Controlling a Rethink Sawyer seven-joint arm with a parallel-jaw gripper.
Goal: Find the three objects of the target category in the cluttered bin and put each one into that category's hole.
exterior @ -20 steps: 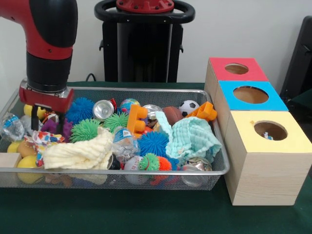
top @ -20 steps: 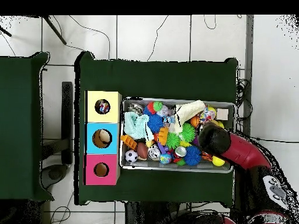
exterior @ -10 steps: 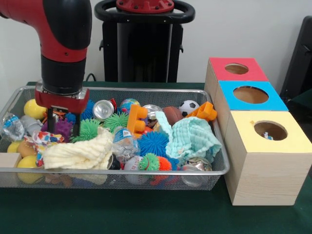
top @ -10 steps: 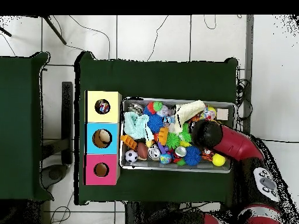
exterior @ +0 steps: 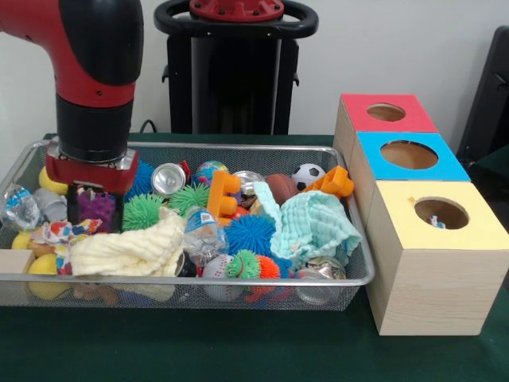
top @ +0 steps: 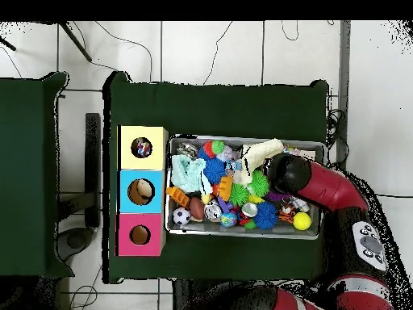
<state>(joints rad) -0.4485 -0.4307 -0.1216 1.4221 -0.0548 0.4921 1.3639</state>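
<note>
3 boxes stand in a row beside the wire bin (exterior: 238, 280): a red-topped box (exterior: 387, 114), a blue-topped box (exterior: 409, 156) and a yellow-topped box (exterior: 440, 215), each with 1 round hole. The gripper (exterior: 93, 208) hangs low over the bin's end farthest from the boxes, its dark fingers (exterior: 71, 208) spread to either side of a purple spiky toy (exterior: 97, 207); nothing appears clamped, so the pincer reads as open and straddling that toy. Judgement: the step in hand is the search-and-pick phase, with the grasp not yet made. The target category is not stated and cannot be told from the scene; candidates near the gripper include the green spiky ball (exterior: 141, 212) and a cream cloth (exterior: 127, 250) lying just in front. The next move calls for closing on 1 item cleanly without snagging the cloth, then lifting clear of the rim. A label shows on the plastic packet (exterior: 203, 227), but no writing or brand is legible anywhere.
</note>
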